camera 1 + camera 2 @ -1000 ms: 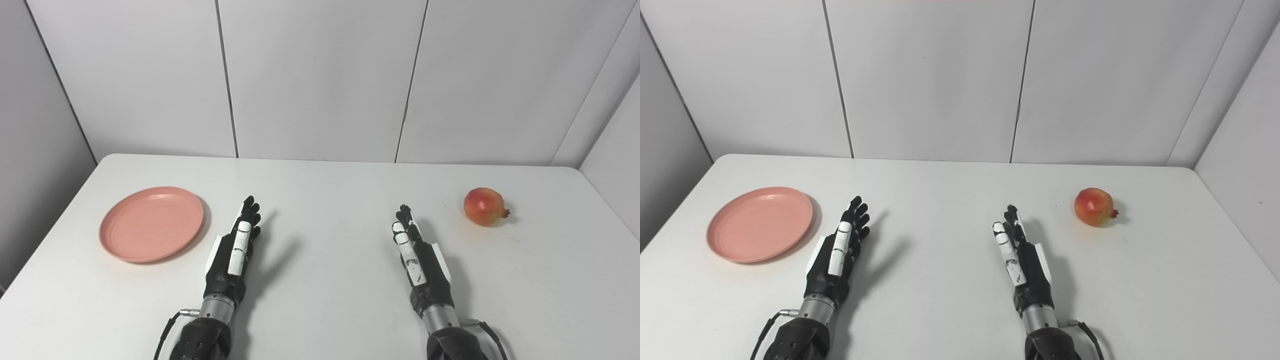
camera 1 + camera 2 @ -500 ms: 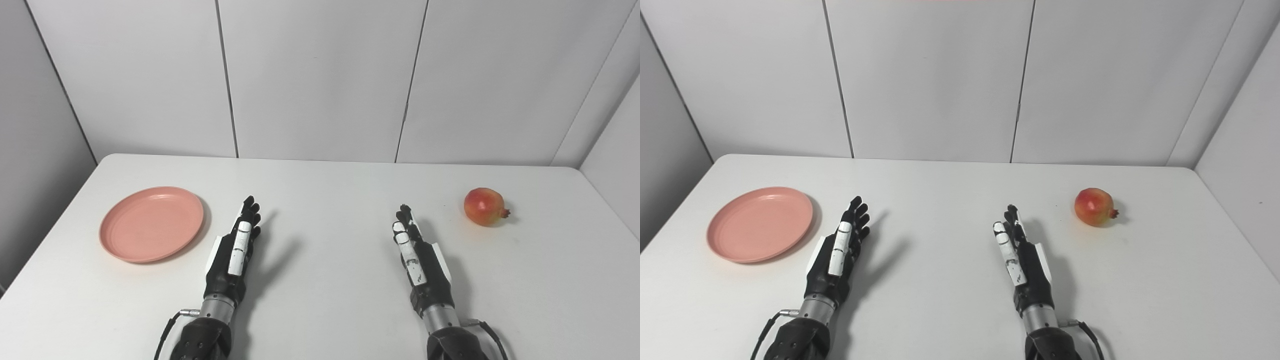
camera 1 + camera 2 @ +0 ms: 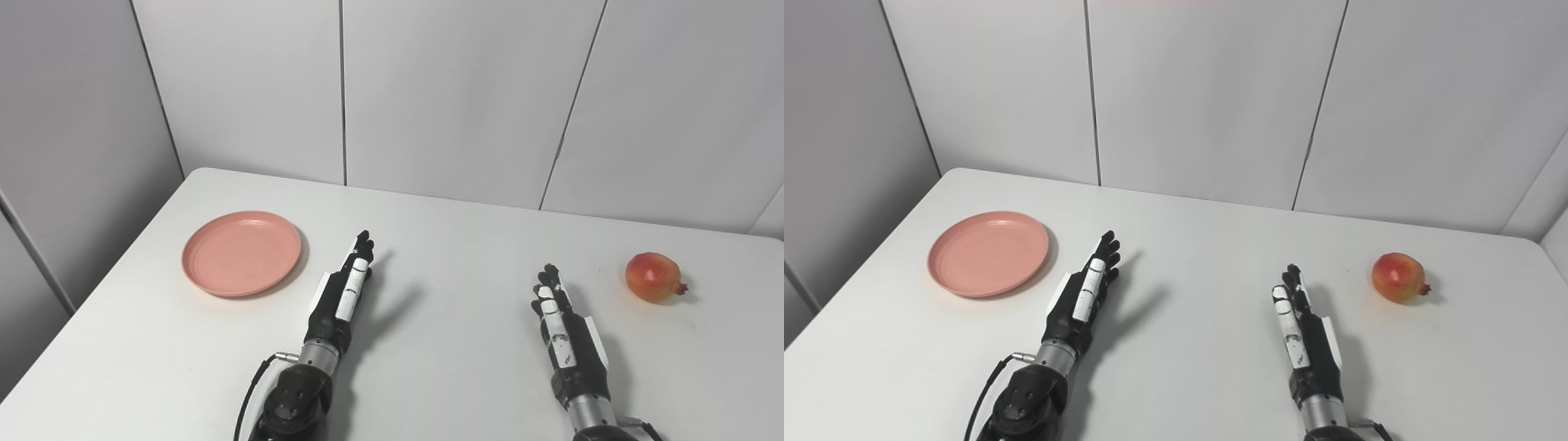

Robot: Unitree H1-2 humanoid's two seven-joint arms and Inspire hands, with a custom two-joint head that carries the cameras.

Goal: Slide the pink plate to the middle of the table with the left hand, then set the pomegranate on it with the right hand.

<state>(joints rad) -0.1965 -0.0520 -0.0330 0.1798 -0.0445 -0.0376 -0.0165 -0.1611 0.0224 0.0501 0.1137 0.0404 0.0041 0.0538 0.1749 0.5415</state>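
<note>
table (image 3: 465, 367): white | wall panels (image 3: 453, 92): grey, behind table

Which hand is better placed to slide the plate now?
Left. The left hand lies open just beside the plate, while the right hand rests across the table, near the pomegranate. Neither touches anything.
</note>
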